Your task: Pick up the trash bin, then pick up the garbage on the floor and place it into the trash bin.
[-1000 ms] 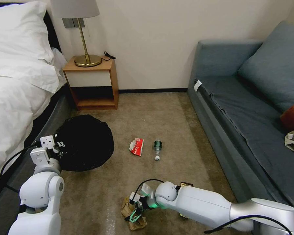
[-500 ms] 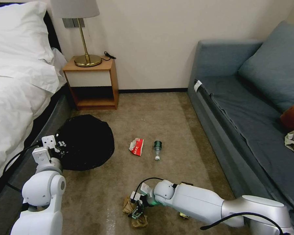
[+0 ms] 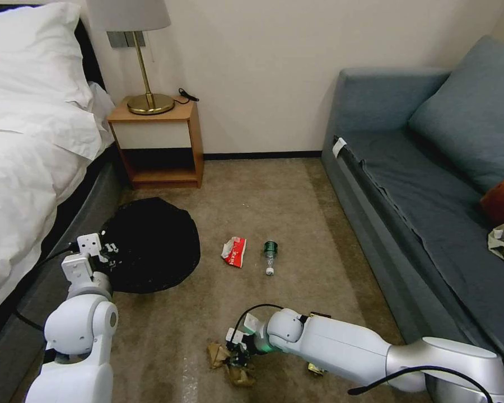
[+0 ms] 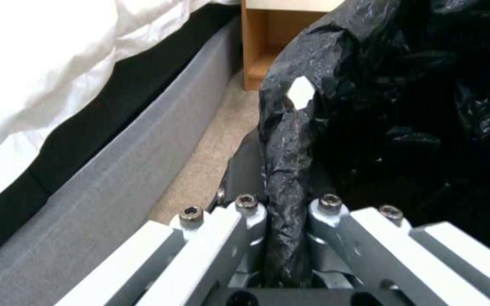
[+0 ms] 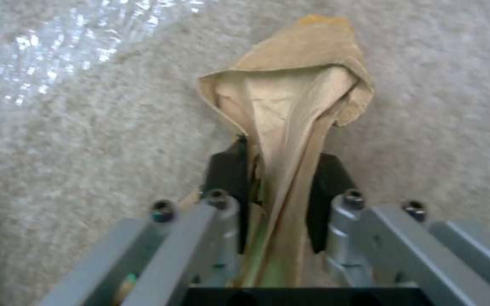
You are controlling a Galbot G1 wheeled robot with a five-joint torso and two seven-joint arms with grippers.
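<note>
1. From my head: my left gripper (image 3: 107, 248) pinches the rim of the trash bin (image 3: 151, 246), which sits between bed (image 3: 17, 168) and red wrapper (image 3: 234, 251). My right gripper (image 3: 238, 358) is down on the brown paper wad (image 3: 229, 366), nearer me than the bottle (image 3: 270, 256).
2. Left wrist: my fingers (image 4: 245, 212) are clamped on a fold of black bag (image 4: 290, 170); thin plastic could slip or tear under the bin's weight.
3. Right wrist: my pads (image 5: 228, 170) squeeze a thin paper ridge (image 5: 290, 123); it may pull free when lifted.
</note>
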